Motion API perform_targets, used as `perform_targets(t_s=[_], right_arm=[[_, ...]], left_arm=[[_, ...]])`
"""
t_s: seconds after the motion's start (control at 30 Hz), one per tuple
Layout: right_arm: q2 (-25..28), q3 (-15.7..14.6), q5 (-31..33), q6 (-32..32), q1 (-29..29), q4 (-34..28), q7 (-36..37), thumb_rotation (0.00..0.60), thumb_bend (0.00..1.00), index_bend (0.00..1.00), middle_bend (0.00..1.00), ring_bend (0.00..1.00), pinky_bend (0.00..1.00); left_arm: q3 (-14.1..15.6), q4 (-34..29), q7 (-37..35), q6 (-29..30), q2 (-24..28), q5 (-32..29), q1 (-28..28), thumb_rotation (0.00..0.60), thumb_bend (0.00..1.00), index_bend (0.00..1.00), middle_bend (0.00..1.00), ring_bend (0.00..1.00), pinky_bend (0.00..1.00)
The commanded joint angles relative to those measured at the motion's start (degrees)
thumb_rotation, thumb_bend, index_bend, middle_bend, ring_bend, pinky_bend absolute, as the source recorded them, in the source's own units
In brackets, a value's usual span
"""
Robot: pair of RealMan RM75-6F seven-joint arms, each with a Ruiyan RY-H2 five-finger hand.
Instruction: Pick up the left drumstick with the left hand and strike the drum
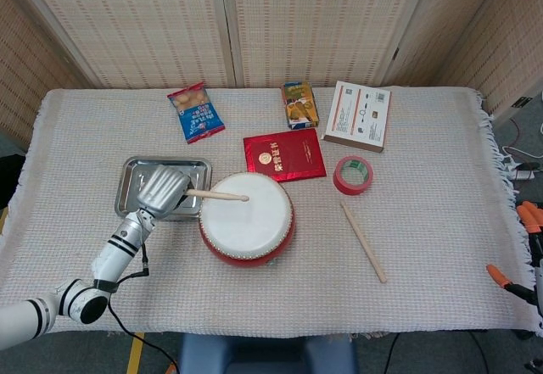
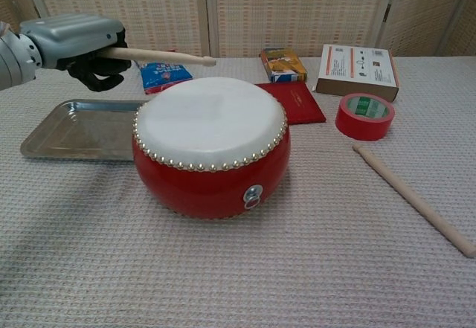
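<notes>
One red drum [image 2: 212, 149] sits mid-table beside a metal tray [image 2: 74, 129]. Over the tray, the left hand [image 2: 74, 42] grasps a drumstick [image 2: 160, 56], its tip raised clear above the drumhead. Right hand unseen.

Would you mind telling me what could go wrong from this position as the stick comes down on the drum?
The left hand holds the drumstick near its end, so it might slip or twist on impact. The raised tip is over the drumhead; on a low stroke the shaft could catch the studded rim. The metal tray lies under the hand, inviting a knock.
</notes>
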Motion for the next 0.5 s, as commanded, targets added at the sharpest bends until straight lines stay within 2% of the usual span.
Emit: perform_targets(t_s=[0.03, 0.13, 0.3, 0.33, 0.4, 0.5], right_arm=[[0.0, 0.0, 0.1, -0.1, 0.0, 0.2, 0.1, 0.600, 0.12, 0.07, 0.05, 0.00, 0.00], [0.1, 0.0, 0.2, -0.1, 0.0, 0.2, 0.3, 0.600, 0.12, 0.07, 0.05, 0.00, 0.00], [0.1, 0.0, 0.1, -0.3, 0.1, 0.2, 0.3, 0.600, 0.12, 0.07, 0.05, 0.00, 0.00], [0.1, 0.0, 0.1, -0.3, 0.1, 0.2, 0.2, 0.600, 0.12, 0.07, 0.05, 0.00, 0.00], [0.2, 0.0, 0.1, -0.4, 0.2, 0.1, 0.1, 0.600, 0.12, 0.07, 0.05, 0.00, 0.00], [0.2, 0.0, 0.1, -0.4, 0.2, -0.1, -0.1, 0.600, 0.12, 0.07, 0.05, 0.00, 0.00]], left_arm=[[3.1, 5.2, 10.9, -0.7, -2.6, 1.5, -1.0, 0.600, 0.61, 1.00, 1.00, 1.00, 1.00], [3.9, 6.4, 13.2, -1.5, -3.4, 1.2, -1.2, 0.600, 0.61, 1.00, 1.00, 1.00, 1.00], [3.2, 5.5, 13.0, -0.1, -3.2, 0.6, -0.8, 0.600, 0.61, 1.00, 1.00, 1.00, 1.00], [2.0, 4.2, 11.2, 1.2, -2.9, -0.2, -0.3, 0.600, 0.61, 1.00, 1.00, 1.00, 1.00], [-1.5, -1.2, 2.0, 2.7, -0.7, -2.5, 1.4, 0.600, 0.61, 1.00, 1.00, 1.00, 1.00], [-1.5, -2.5, -0.7, 1.6, 1.5, -1.7, 1.4, 0.600, 0.61, 1.00, 1.00, 1.00, 1.00]])
